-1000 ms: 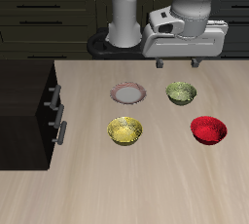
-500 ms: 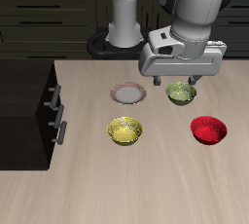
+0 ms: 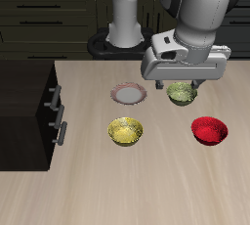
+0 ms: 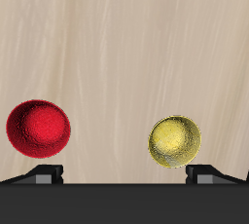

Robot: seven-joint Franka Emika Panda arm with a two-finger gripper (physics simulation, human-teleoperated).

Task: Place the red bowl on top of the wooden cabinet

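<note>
The red bowl [image 3: 209,130] sits on the light wood table, nearer the front edge than the olive-green bowl [image 3: 182,94]. It also shows in the wrist view as a glossy red bowl [image 4: 38,128], with the yellow bowl [image 4: 175,140] some way beside it. My gripper [image 3: 180,81] hangs above the table, over the olive-green bowl and behind the red bowl, touching neither. Its fingers [image 4: 44,174] stand wide apart with nothing between them. The wooden cabinet [image 3: 24,102] is a dark box at the table's side, with three silver-handled drawer fronts.
A yellow bowl [image 3: 125,131] stands near the table's middle. A pale plate [image 3: 130,94] lies behind it, next to the olive-green bowl. Dark kitchen cupboards run behind the table.
The gripper has come down and forward toward the table, and shifted slightly toward the olive-green bowl. The bowls, plate and cabinet have not moved.
</note>
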